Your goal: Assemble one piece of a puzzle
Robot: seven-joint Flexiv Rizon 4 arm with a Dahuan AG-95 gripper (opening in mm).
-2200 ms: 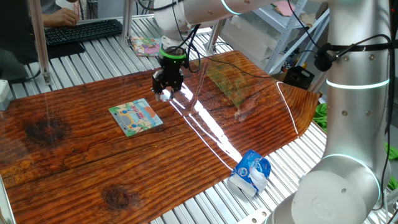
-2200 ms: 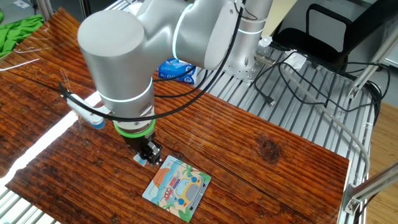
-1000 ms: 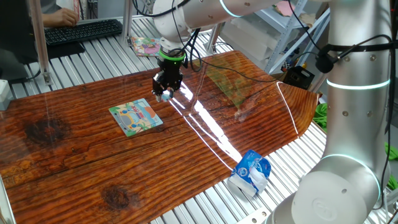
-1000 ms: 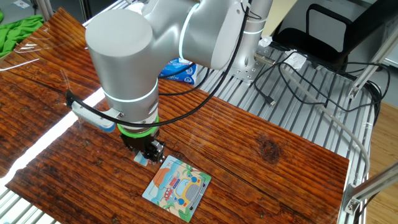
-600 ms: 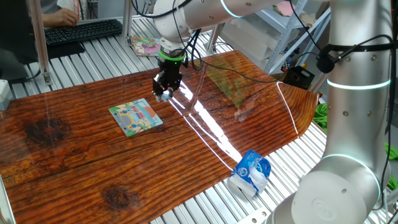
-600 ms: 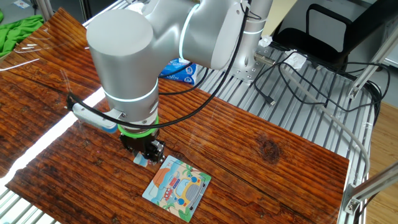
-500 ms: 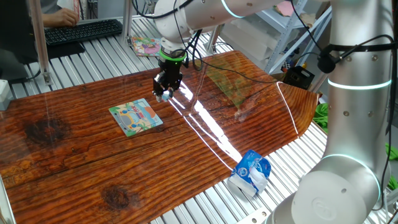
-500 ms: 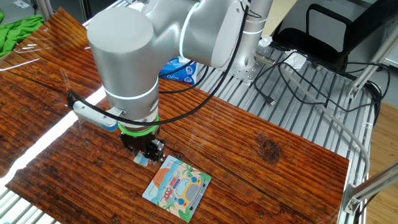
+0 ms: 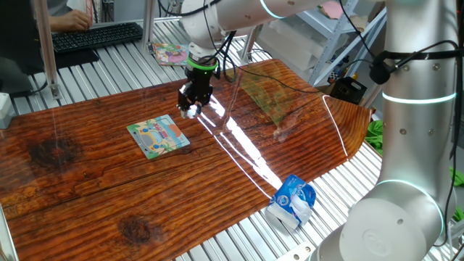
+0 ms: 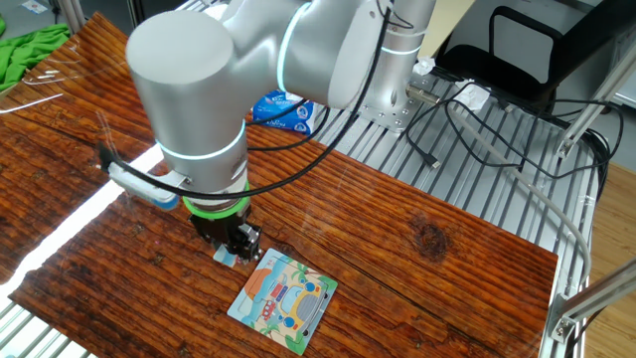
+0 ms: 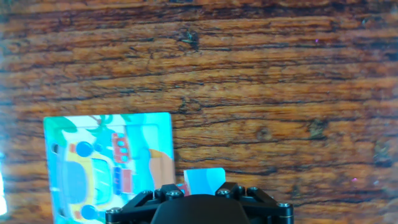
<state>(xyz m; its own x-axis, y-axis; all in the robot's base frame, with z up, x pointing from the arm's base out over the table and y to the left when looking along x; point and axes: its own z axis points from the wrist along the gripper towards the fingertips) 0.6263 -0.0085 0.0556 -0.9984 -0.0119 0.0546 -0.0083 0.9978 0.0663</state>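
The puzzle is a small square board with a pale border and a cartoon picture, flat on the wooden table; it also shows in the other fixed view and the hand view. My gripper hangs just right of the board, a little above the table, also seen in the other fixed view. It is shut on the piece, a small pale blue tile that sticks out between the fingers beside the board's edge. The piece also shows in both fixed views.
A blue and white packet lies at the table's near right edge. A pinkish picture booklet and a keyboard lie beyond the far edge. A green cloth is past one corner. Glare streaks cross the wood.
The gripper, with the piece in it, has turned slightly on the spot. The board has not moved.
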